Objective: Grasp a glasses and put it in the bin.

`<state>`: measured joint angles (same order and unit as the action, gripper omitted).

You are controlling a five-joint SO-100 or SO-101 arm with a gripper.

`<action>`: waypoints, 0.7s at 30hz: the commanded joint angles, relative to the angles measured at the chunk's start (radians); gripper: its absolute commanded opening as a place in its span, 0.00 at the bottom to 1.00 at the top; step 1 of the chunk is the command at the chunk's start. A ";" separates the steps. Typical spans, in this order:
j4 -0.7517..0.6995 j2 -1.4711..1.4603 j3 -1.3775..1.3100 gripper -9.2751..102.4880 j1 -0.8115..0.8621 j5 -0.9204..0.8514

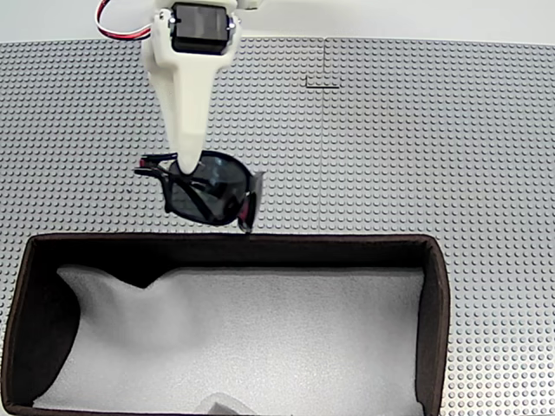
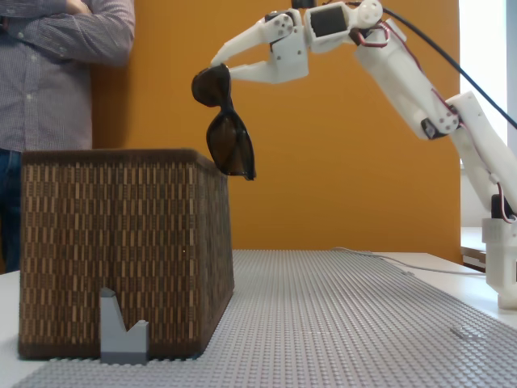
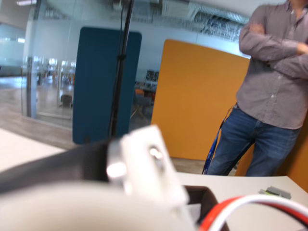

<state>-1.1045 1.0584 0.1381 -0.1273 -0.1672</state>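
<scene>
Hand closed on the glasses, fingertips pinching the frame at its top end. In the side-on fixed view the glasses hang downward from the fingertips, lenses dark, lower lens dangling just past the top right corner of the bin, clear of the bin wall and well above the table. White arm reaches in from the right of that view, elbow raised, base at far right edge.

In the fixed view from above, hand enters from the top edge, white finger tapering down to the glasses. Glasses sit in the air beside the far wall of the bin, toward its left half; a red nose pad shows at the lower right of the frame. They appear outside the bin opening, over the studded grey table, lower edge close to the bin rim. Bin interior lined with white foam, one dark unlined patch at left.

Small grey block stands against the near face of the bin in the side-on view.

A person in a checked shirt, arms folded, stands behind the bin at left; same person at right in the wrist view. Wrist view foreground blurred: white part of the hand and red and white wires.
</scene>
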 commanded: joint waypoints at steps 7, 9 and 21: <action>0.176 -0.132 -0.258 0.08 0.002 0.025; 0.255 -0.158 -0.258 0.08 0.006 0.037; 0.511 -0.373 -0.258 0.08 0.037 0.052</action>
<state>-0.6182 0.6780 -0.0706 -0.0813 -0.0997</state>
